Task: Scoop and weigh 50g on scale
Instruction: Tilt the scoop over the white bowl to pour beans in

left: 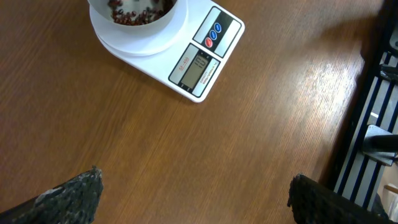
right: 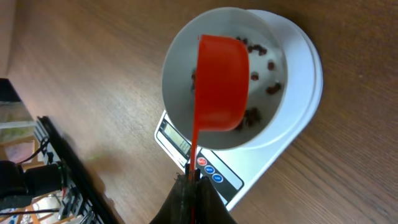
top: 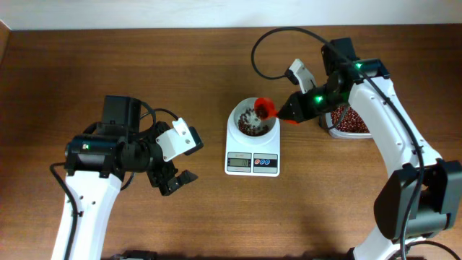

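The white scale [top: 253, 157] stands mid-table with its round white bowl [top: 252, 120] holding dark red beans. My right gripper [top: 294, 110] is shut on the handle of a red scoop [top: 264, 108], whose cup hangs over the bowl's right rim. In the right wrist view the red scoop [right: 219, 84] is turned on its side above the bowl [right: 273, 130], and the right gripper [right: 193, 182] pinches the thin handle. My left gripper [top: 178, 180] stands open and empty over bare wood, left of the scale [left: 193, 62].
A clear tub of red beans [top: 349, 120] sits at the right, partly hidden under the right arm. A black cable [top: 271, 43] loops above the scale. The table's edge and a black rack [left: 373, 124] show in the left wrist view.
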